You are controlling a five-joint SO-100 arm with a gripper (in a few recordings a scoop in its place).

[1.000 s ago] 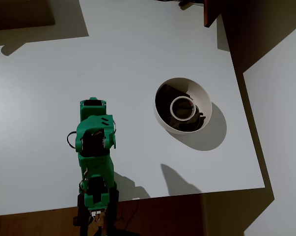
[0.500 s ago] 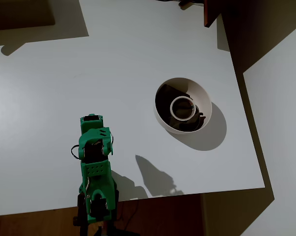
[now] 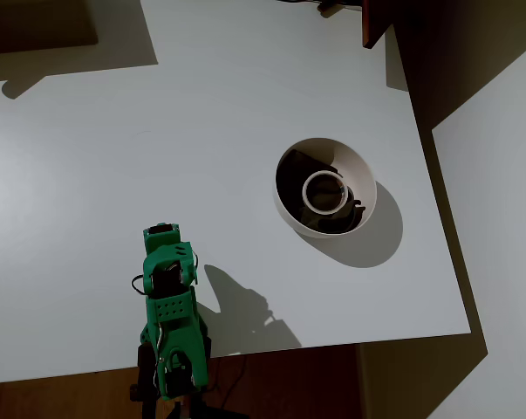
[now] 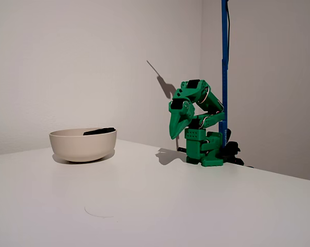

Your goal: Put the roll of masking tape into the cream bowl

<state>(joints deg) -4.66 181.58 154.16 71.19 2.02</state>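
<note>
In the overhead view the roll of masking tape point(image 3: 323, 193) lies flat inside the cream bowl point(image 3: 360, 173), right of centre in the frame, its ring sitting on the dark inner floor of the bowl with the wide hole facing up. A dark object point(image 3: 310, 162) also lies inside the bowl, reaching toward its upper left rim. The bowl stands on the white table point(image 3: 201, 113) and throws a shadow toward the lower right. The green arm point(image 3: 169, 305) is folded up at the lower left of this view, near the bottom edge of the table and well apart from the bowl, with its own shadow spreading to its right. In the fixed view the bowl point(image 4: 83, 144) stands at the left of the frame, and a dark strip point(image 4: 98, 131) shows above its rim; the tape is hidden by the bowl's wall here. The arm's base sits to the right, in front of a blue pole point(image 4: 224, 67), and the gripper point(image 4: 174, 135) points down above the table, holding nothing. Its fingers come together to a single point, so the jaws look closed. A faint circular mark point(image 4: 99, 211) shows on the table near the bottom of this view.
</note>
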